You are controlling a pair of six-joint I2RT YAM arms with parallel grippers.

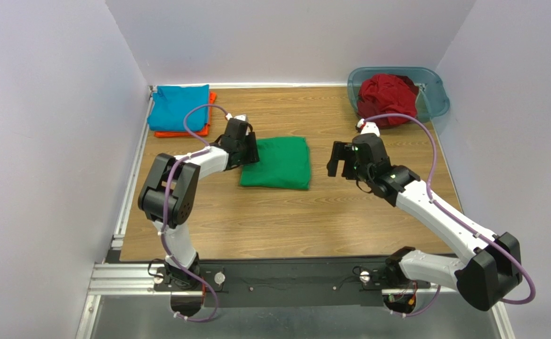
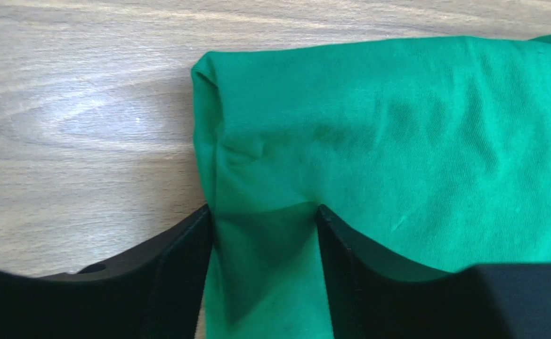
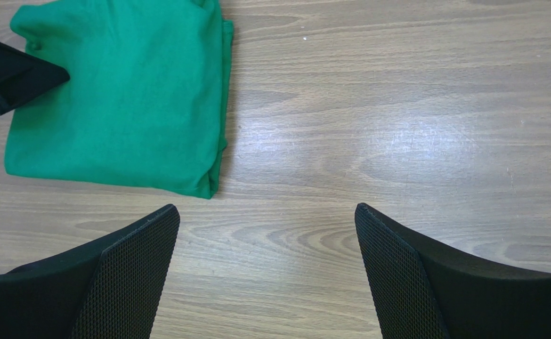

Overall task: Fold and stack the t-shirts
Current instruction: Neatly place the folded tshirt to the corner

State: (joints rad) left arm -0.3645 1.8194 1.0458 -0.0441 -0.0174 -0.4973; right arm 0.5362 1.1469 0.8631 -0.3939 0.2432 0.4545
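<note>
Left fingers (image 2: 179, 268) stand apart at green t-shirt (image 2: 398, 141) | right fingers (image 3: 126, 275) spread | red t-shirt (image 1: 388, 95) in tub (image 1: 435, 106)

Folded green t-shirt (image 3: 115, 92) sits upper left, flat on wood table (image 3: 413, 127). Black left gripper finger (image 3: 16, 74) pokes in at left edge, touching shirt. Right gripper (image 3: 264, 208) spread wide over bare wood, just below shirt's near corner.

Bright, even light from above, soft and white; pale glare patches on the wooden table (image 3: 406, 141); thin soft shadow along the green t-shirt (image 3: 115, 106) edge; deeper shade on the cloth between the fingers (image 2: 179, 272) of the left gripper (image 2: 263, 215); those fingers slightly blurred, wood grain sharp
</note>
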